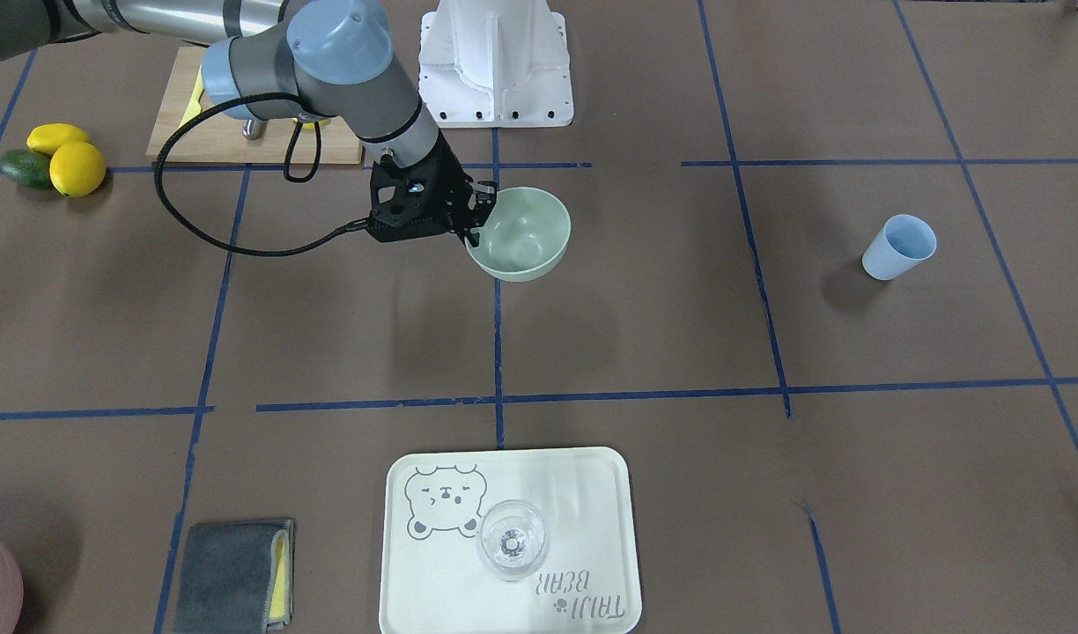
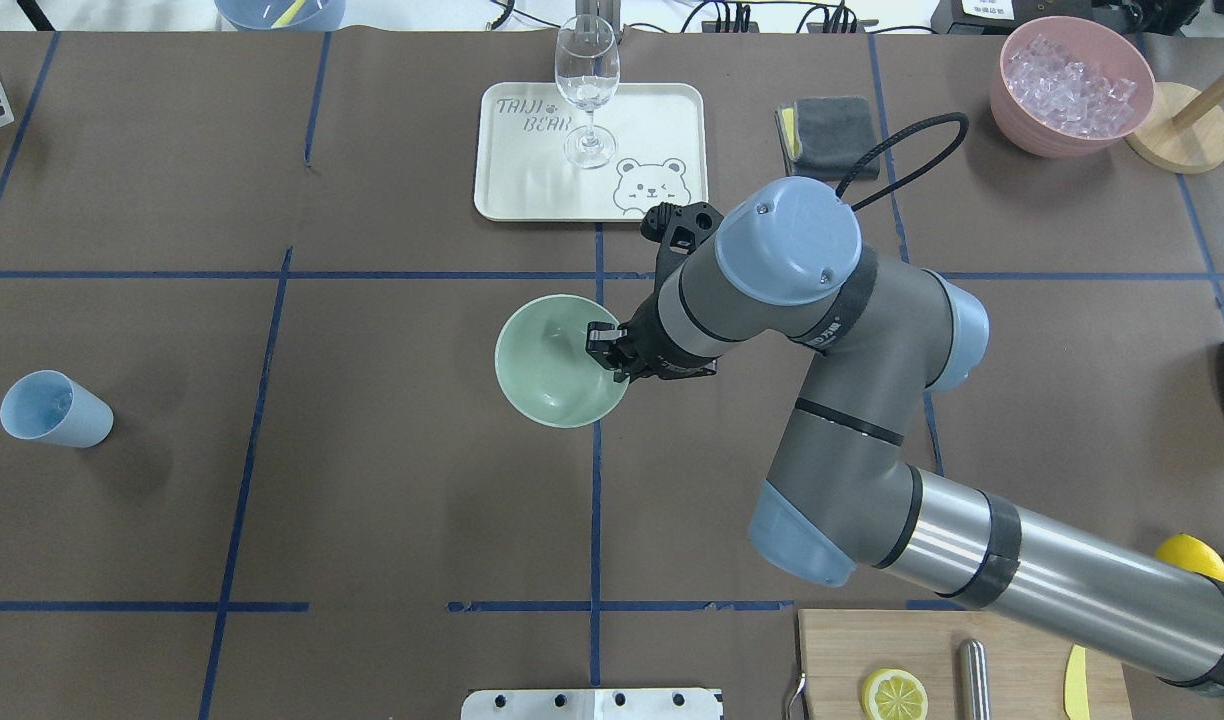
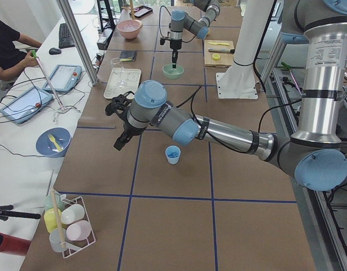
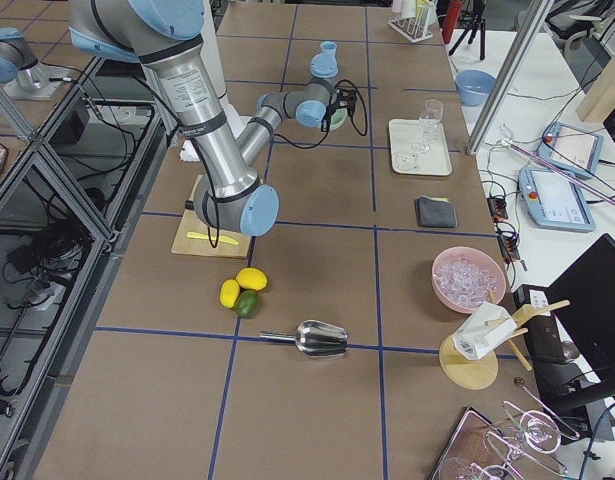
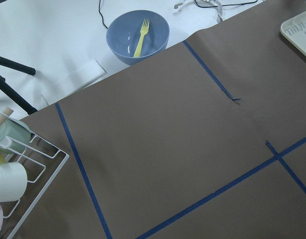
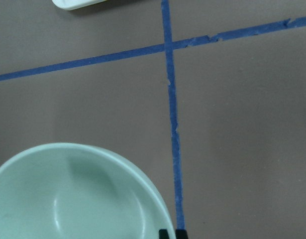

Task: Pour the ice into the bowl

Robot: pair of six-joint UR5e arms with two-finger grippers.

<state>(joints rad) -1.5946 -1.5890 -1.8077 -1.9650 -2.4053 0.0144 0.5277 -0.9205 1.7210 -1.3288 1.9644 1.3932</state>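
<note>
The pale mint-green bowl [image 2: 547, 370] is at the table's middle, also in the front view [image 1: 530, 233] and the right wrist view [image 6: 68, 199]. It is empty and looks slightly tilted. My right gripper [image 2: 612, 352] is shut on the bowl's rim on its right side, seen in the front view [image 1: 477, 218] as well. The ice [image 2: 1072, 80] lies piled in a pink container [image 2: 1022, 125] at the far right. A blue cup [image 2: 52, 408] stands far left. My left gripper [image 3: 119, 141] hovers over the table near that cup; it is open.
A tray [image 2: 662, 120] with a wine glass [image 2: 587, 90] sits beyond the bowl. A grey cloth [image 2: 837, 125] lies right of the tray. A cutting board [image 2: 932, 640] with a lemon slice is near right. A metal scoop [image 4: 317, 338] and lemons [image 1: 63, 158] lie at the right end.
</note>
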